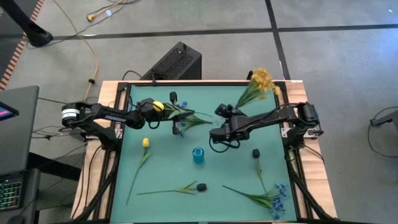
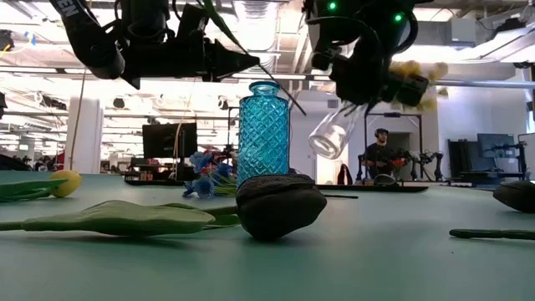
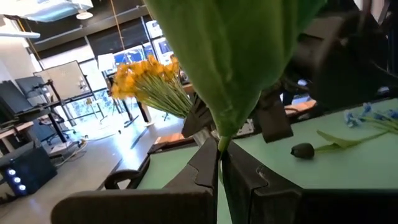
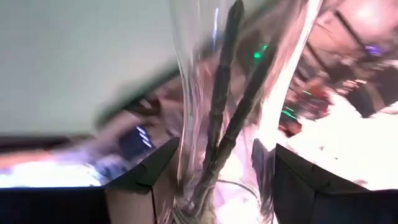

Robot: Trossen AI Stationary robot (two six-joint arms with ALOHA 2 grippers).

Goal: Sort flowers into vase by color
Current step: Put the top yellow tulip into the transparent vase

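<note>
The right tool [image 1: 222,127] is gripping a clear vase [image 2: 334,132] already holding yellow sprays [image 1: 261,79]. The left tool [image 1: 163,107] is pinching a tulip [image 1: 158,106]. Blue sprays [image 1: 277,198], buds and another tulip are lying loose on the bench [image 1: 236,168].

No legible text, label or sign anywhere, except partly readable white lettering on the left arm.

The table [image 1: 161,168] has a green top inside a pale wooden border. A small blue vase [image 1: 198,155] stands upright near its middle. Flowers lie flat around it — a yellow tulip [image 1: 145,143] to the left, a dark-budded stem [image 1: 200,186] toward the front, another dark bud [image 1: 255,153] to the right, and a blue spray [image 1: 278,194] at the front right corner.
</note>
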